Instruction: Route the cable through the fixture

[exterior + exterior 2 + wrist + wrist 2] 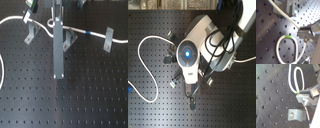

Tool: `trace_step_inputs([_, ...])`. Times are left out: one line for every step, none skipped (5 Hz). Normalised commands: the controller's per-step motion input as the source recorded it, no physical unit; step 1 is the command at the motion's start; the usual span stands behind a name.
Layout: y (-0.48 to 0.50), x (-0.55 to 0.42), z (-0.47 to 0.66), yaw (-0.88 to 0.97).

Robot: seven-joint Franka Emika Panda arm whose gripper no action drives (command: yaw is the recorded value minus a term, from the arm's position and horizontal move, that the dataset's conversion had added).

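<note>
From the first exterior view I have the end effector (58,75) hanging over the middle of the bench (90,105). Behind it the cable (95,36) runs across from the first exterior view's left to its right, passing a row of fixture brackets: one bracket (31,34) off to the end effector's left in the first exterior view, one (69,41) just behind it, one (108,41) well to the right. In the first wrist view the cable (283,15) is held in the gripper's fingers, curling into a loop (287,50) beside a bracket (309,31). In the second exterior view a wide cable loop (145,65) lies at the second exterior view's left of the arm
</note>
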Motion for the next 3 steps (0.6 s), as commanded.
trace_step_inputs([0.304, 0.084, -0.08, 0.28])
trace_step_inputs([0.0, 0.062, 0.0, 0.34])
trace_step_inputs([-0.232, -0.017, -0.24, 0.18])
